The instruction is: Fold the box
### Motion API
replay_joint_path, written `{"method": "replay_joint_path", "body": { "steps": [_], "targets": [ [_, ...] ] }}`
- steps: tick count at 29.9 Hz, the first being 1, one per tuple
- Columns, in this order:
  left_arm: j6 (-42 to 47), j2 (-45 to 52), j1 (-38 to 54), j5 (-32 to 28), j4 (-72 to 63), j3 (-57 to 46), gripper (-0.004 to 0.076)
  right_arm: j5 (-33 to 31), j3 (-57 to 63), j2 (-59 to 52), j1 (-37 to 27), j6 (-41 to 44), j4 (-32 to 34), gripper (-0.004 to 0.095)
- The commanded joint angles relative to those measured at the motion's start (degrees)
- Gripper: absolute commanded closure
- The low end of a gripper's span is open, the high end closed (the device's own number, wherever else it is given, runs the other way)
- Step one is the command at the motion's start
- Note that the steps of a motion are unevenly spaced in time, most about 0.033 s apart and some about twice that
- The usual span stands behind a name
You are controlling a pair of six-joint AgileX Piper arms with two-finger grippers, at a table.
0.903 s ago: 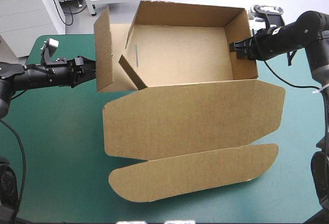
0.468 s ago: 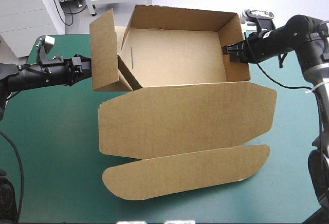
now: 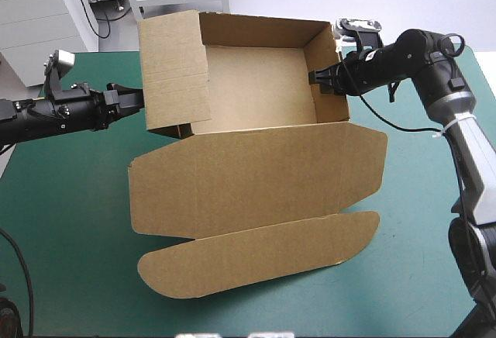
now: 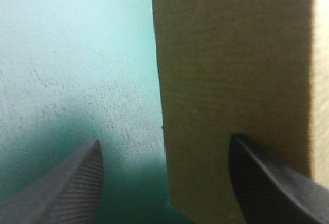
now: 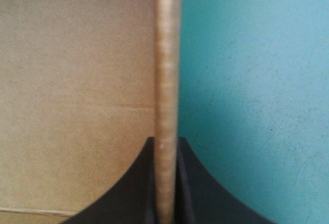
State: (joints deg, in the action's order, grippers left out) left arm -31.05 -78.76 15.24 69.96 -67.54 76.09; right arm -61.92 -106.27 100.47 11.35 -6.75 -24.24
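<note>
The brown box [image 3: 260, 82] stands as an open tray near the table's far edge, with its lid [image 3: 256, 179] and rounded front flap [image 3: 256, 256] lying flat toward the near side. My right gripper [image 3: 318, 78] is shut on the tray's right wall; in the right wrist view its fingers [image 5: 165, 141] pinch the wall's edge [image 5: 167, 54]. My left gripper [image 3: 138, 101] is open at the outside of the tall left wall panel [image 3: 174, 70]. In the left wrist view that panel [image 4: 231, 54] is in front of the right finger.
Teal-green cover [image 3: 70, 198] shows to the left of the lid and also to its right [image 3: 418, 222]. The tray's back wall sits at the table's far edge [image 3: 256, 24].
The box has slid left and turned a little. Its left wall panel has swung from leaning outward to leaning inward over the tray's opening. The right arm moved left with it.
</note>
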Motion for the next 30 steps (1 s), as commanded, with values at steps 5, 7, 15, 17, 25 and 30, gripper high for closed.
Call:
{"method": "replay_joint_path", "body": {
  "steps": [5, 7, 15, 17, 25, 30],
  "targets": [
    [0.42, 2.21, -0.19, 4.21, -4.29, 1.45, 0.0229, 5.13, -1.52, -2.2, 3.06, 0.52, -1.12, 0.0922],
    [0.42, 2.21, -0.19, 4.21, -4.29, 1.45, 0.0229, 5.36, -1.52, -1.95, 3.82, 0.94, -0.09, 0.0922],
    [1.23, 2.79, -1.73, 4.21, -4.16, 1.45, 0.0229, 5.84, -1.52, 0.83, 4.82, 1.43, -0.93, 0.0921],
    [1.23, 2.84, -2.93, 4.21, -3.91, 1.45, 0.0229, 5.98, -1.52, 1.06, 4.82, 1.43, -1.79, 0.0921],
    [1.23, 2.84, -6.3, 3.97, -3.38, 1.45, 0.0229, 6.44, -1.52, 1.05, 6.61, 1.43, -2.16, 0.092],
    [2.04, 2.84, -6.3, 3.97, 1.93, 1.45, 0.0229, 6.88, -1.52, 1.05, 10.83, 4.13, 5.16, 0.092]
  ]
}}
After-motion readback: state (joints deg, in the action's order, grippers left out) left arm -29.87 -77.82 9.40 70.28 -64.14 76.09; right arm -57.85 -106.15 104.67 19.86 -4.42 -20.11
